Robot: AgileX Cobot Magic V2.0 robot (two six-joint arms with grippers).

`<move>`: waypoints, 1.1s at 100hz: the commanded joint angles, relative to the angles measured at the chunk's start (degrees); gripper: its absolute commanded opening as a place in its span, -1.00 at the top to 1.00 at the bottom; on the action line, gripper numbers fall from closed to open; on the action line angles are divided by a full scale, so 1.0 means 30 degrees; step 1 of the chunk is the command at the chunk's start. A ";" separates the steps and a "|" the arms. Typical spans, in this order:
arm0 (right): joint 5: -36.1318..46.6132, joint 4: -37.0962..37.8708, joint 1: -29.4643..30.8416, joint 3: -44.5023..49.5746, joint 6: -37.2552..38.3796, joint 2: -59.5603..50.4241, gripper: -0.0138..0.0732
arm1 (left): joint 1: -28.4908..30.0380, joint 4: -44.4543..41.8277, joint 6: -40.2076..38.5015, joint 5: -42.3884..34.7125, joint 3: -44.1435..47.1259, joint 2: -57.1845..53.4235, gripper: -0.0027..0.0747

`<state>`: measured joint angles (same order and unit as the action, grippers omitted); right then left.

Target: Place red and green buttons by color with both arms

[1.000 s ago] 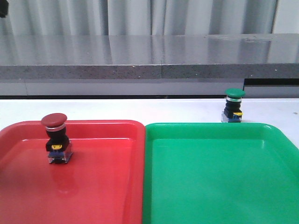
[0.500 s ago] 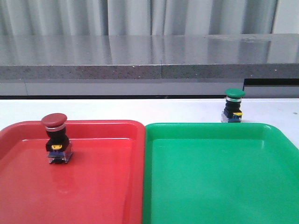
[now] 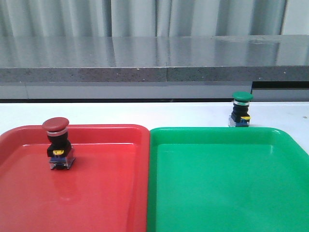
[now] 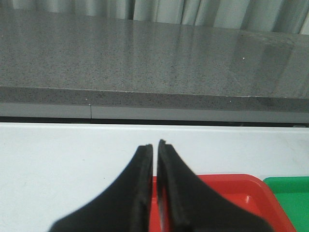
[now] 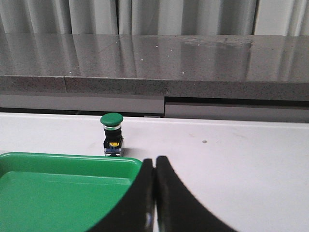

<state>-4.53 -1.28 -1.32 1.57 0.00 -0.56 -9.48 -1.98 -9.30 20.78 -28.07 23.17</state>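
The red button (image 3: 58,145) stands upright inside the red tray (image 3: 101,193), near its far left. The green button (image 3: 241,110) stands upright on the white table just beyond the far rim of the green tray (image 3: 217,193). It also shows in the right wrist view (image 5: 112,135). My left gripper (image 4: 155,145) is shut and empty, well short of the far edge of the red tray (image 4: 231,193). My right gripper (image 5: 154,160) is shut and empty at the green tray's corner (image 5: 58,193), to the near right of the green button. Neither gripper shows in the front view.
A grey stone ledge (image 3: 154,63) runs along the back of the white table (image 3: 145,113), with curtains behind it. The two trays lie side by side and touch. A corner of the green tray (image 4: 287,193) shows in the left wrist view.
A dark bit of arm at the top left corner of the front view has gone out of sight. Both buttons stay where they were.
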 commanded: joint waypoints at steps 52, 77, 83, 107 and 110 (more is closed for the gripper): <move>0.1664 0.0220 0.0061 -0.0274 0.0000 -0.0421 0.84 | 0.0052 -0.0030 -0.0141 -0.1497 -0.0521 0.0126 0.98; 0.1664 0.0220 0.0061 -0.0274 0.0000 -0.0421 0.84 | 0.0052 -0.0463 -0.0141 -0.1846 -0.0484 0.0126 0.98; 0.1664 0.0220 0.0061 -0.0274 0.0000 -0.0421 0.84 | 0.0052 -0.0827 -0.0141 -0.1975 -0.0389 0.0126 0.98; 0.1664 0.0220 0.0061 -0.0274 0.0000 -0.0421 0.84 | 0.0052 -0.1714 -0.0141 -0.6926 0.2505 -0.1180 0.98; 0.1664 0.0220 0.0061 -0.0274 0.0000 -0.0421 0.84 | 0.0052 -0.1676 -0.0141 -0.7135 0.3113 -0.1625 0.98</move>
<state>-4.53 -1.28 -1.32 1.57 0.00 -0.56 -9.48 -6.73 -9.30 8.69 -20.90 20.28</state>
